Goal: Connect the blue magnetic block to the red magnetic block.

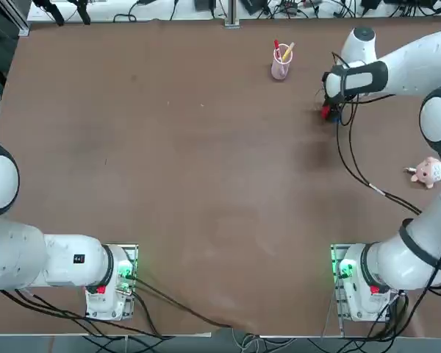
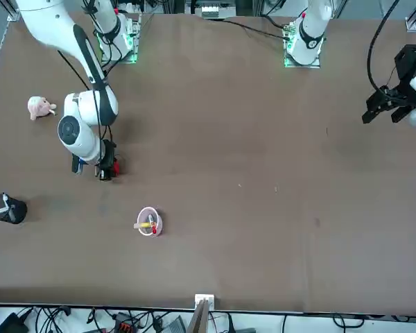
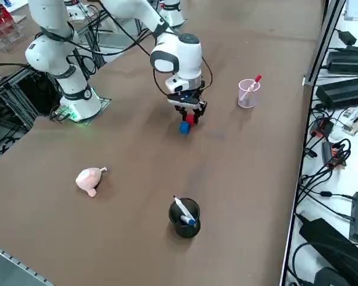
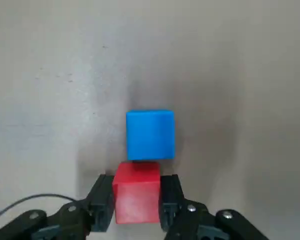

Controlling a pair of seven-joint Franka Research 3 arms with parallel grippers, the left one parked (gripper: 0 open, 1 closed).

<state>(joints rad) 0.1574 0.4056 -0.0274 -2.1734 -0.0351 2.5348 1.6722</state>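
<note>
The right gripper [image 4: 136, 200] sits low over the far right part of the table [image 1: 206, 184], its two fingers closed snugly on opposite side faces of the red magnetic block [image 4: 137, 198], which fills the gap between them. The blue magnetic block [image 4: 150, 135] lies on the table directly ahead of the red one, and in the wrist view their facing sides appear to touch or nearly touch, though whether the magnets have seated cannot be told. The right side view shows the same pair, blue cube just beside the red one under the fingers. Both cubes look like small, rigid, light plastic pieces with smooth faces, so they are probably a little slippery and easily nudged; a flat pinch across two parallel sides, as here, seems the secure hold, leaving the face toward the partner block free. Being light and magnetic, the loose blue cube may well jump or swivel as the red one nears, so a slow, square approach seems wise. Counted: one blue cube, one red cube, one pink plush toy [image 3: 89, 179] well apart from them, one clear cup [image 3: 248, 93] holding a red marker, and one dark cup [image 3: 184, 218] holding a pen
</note>
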